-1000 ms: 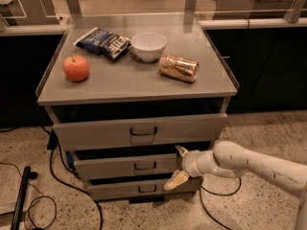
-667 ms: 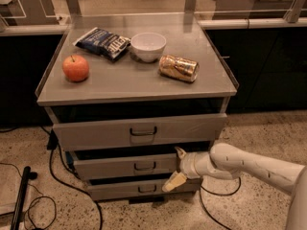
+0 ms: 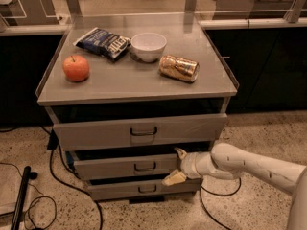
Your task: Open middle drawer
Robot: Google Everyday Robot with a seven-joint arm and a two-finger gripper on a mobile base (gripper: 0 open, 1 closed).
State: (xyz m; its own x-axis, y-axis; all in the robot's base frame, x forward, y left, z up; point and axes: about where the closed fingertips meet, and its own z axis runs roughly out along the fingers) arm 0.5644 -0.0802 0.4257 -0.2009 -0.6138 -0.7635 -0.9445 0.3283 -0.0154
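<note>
The middle drawer (image 3: 115, 167) is the shallow grey front with a small dark handle (image 3: 145, 166), second of three in the metal cabinet. It stands slightly out from the cabinet, below the taller top drawer (image 3: 96, 133). My gripper (image 3: 175, 165) is at the right end of the middle drawer's front, to the right of the handle. It is open, with one pale finger (image 3: 180, 152) at the front's upper edge and the other (image 3: 172, 178) at its lower edge. My white arm (image 3: 240, 163) comes in from the right.
The lowest drawer (image 3: 144, 189) sits just under my gripper. On the cabinet top (image 3: 144, 83) lie an apple (image 3: 76, 68), a chip bag (image 3: 102, 42), a white bowl (image 3: 148, 46) and a tipped can (image 3: 179, 68). Black cables (image 3: 62, 186) run on the floor at left.
My gripper has edged slightly left along the middle drawer's right end. The drawers have not visibly moved.
</note>
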